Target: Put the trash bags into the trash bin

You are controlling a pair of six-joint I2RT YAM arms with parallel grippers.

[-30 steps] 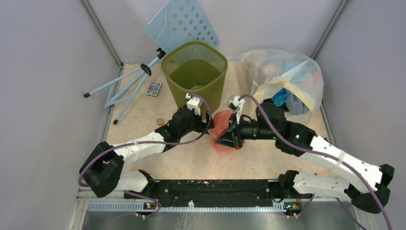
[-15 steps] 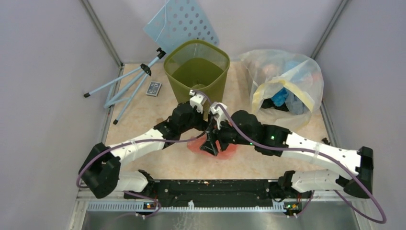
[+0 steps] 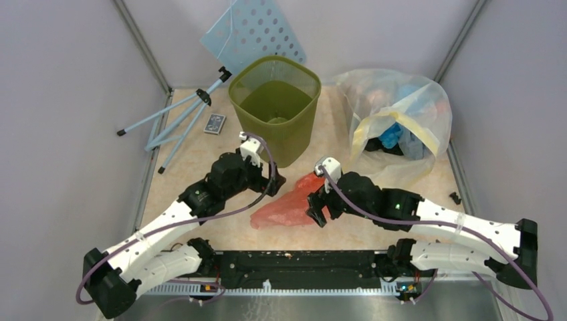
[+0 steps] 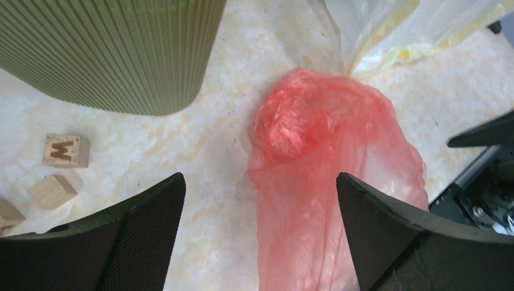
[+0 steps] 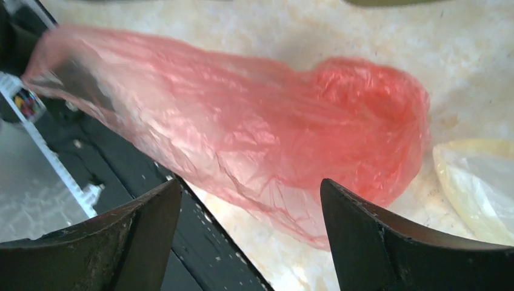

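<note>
The trash bag (image 3: 286, 206), thin orange-red plastic, lies stretched out on the table in front of the olive-green trash bin (image 3: 274, 107). My left gripper (image 3: 271, 180) hovers open just left of the bag's far end. In the left wrist view the bag (image 4: 327, 182) runs between the left gripper's (image 4: 260, 182) spread fingers, nearer the right one, and the bin wall (image 4: 109, 54) fills the upper left. My right gripper (image 3: 318, 208) is open at the bag's right edge. In the right wrist view the bag (image 5: 260, 133) lies free beyond the open right gripper (image 5: 250, 188).
A large clear bag of colourful items (image 3: 398, 117) sits at the back right, its edge (image 5: 479, 188) near the red bag. A pale blue perforated panel (image 3: 257, 30), a tripod (image 3: 177, 120) and a small card (image 3: 214, 124) lie behind left. Wooden blocks (image 4: 65, 150) sit beside the bin.
My right gripper has opened and let go of the bag, which now lies spread on the table. Both arms have drawn back, the left to the left, the right to the right.
</note>
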